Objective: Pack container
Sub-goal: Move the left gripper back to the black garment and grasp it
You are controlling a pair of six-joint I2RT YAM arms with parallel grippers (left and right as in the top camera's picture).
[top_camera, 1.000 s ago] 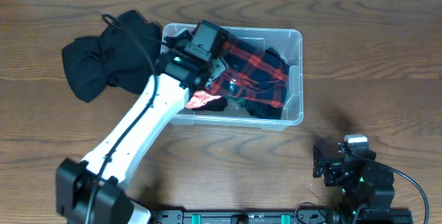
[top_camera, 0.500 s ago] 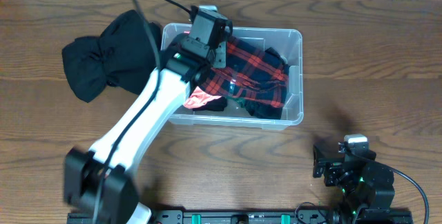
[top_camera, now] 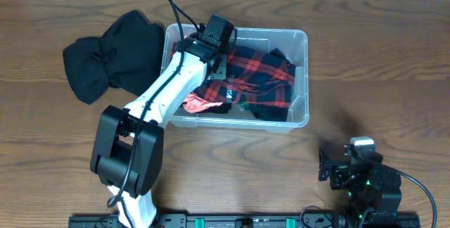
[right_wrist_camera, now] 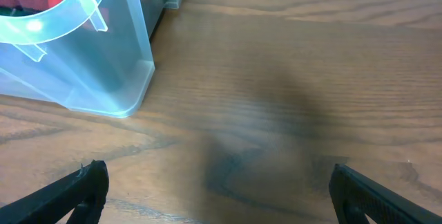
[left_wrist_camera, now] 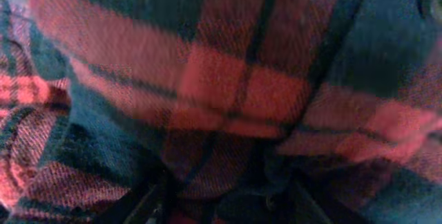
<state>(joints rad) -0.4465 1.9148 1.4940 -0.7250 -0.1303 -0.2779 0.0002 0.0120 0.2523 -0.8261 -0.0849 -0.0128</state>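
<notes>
The clear plastic container stands at the table's back middle; its near corner shows in the right wrist view. Inside lie a red-and-black plaid shirt, a dark garment and a pink cloth. My left gripper reaches down into the container's left half. In the left wrist view the plaid shirt fills the frame, and the fingers are sunk in it with a fold bunched between them. My right gripper is open and empty above bare table.
A pile of black clothing lies on the table just left of the container, touching its left wall. The wooden table extends to the right of the container and in front of it.
My left gripper has moved lower and farther into the container, onto the plaid shirt, and the arm's elbow has swung in. The right arm has not moved.
</notes>
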